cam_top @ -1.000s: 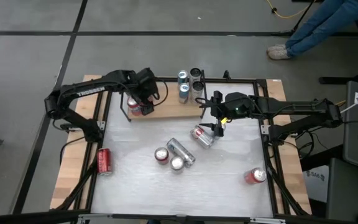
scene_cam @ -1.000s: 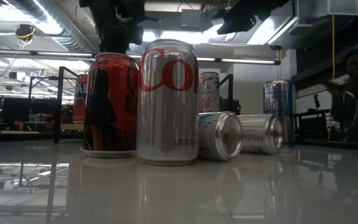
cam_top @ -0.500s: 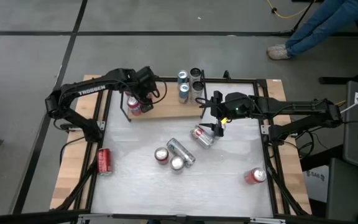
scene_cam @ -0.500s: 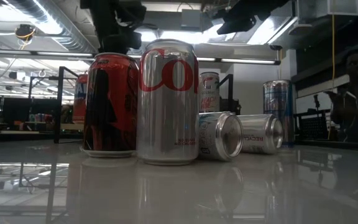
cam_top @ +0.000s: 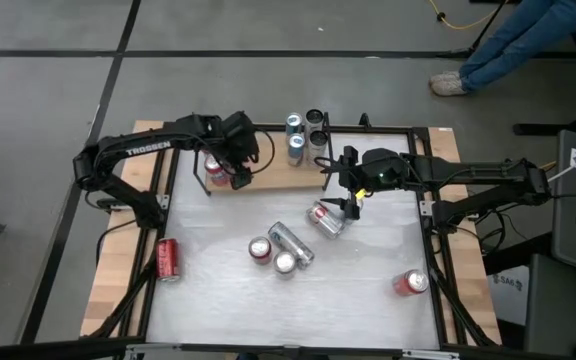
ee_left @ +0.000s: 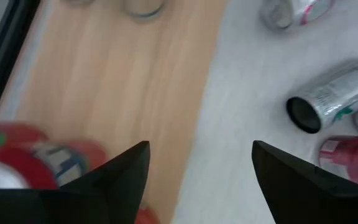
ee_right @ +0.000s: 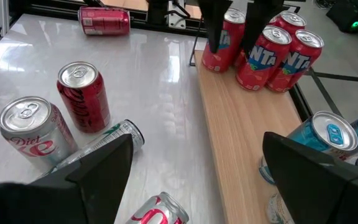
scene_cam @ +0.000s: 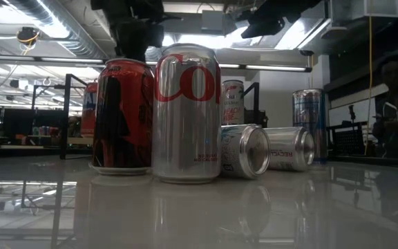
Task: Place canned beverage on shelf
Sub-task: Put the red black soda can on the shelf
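the left claw hangs with fingers apart over the shelf, at the counter's 11 o'clock corner, just beside a cluster of red cans standing on the board's end; it grips nothing. blue cans and dark cans stand at the shelf's 12 o'clock edge. the right claw waits with fingers apart near a tipped can just off the shelf. at the counter's centre a red cola can, a silver diet can and a lying slim silver can crowd together. one red can lies at 9 o'clock, another stands at 4 o'clock.
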You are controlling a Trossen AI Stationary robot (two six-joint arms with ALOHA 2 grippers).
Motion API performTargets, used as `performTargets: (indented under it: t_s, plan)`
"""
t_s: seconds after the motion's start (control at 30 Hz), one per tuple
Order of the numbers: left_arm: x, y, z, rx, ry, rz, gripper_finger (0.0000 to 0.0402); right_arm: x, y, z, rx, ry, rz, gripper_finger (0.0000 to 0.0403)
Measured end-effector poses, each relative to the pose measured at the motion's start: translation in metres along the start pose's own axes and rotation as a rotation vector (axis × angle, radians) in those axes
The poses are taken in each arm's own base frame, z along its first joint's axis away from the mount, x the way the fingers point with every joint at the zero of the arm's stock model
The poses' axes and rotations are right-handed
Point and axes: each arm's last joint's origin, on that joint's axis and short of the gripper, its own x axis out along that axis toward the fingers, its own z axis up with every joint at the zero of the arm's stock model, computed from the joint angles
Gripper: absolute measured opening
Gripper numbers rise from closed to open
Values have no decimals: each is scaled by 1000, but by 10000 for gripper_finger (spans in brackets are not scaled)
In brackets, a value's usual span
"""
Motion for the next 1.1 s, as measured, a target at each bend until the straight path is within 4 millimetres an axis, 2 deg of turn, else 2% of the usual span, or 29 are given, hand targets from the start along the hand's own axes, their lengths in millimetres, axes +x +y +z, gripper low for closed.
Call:
performTargets:
  t_s: [0.63,0.87,1.0,1.1]
  plan:
    - [3,-51,3,120,-40,-80,275,0,0,0,0,0,0,349]
    - [3,-73,0,161,-31,-113,331,0,0,0,2,0,0,349]
    - [2,-88,-4,118,-16,-139,367,0,0,0,3,0,0,349]
    - [2,-99,-7,69,-3,-158,378,0,0,0,3,0,0,349]
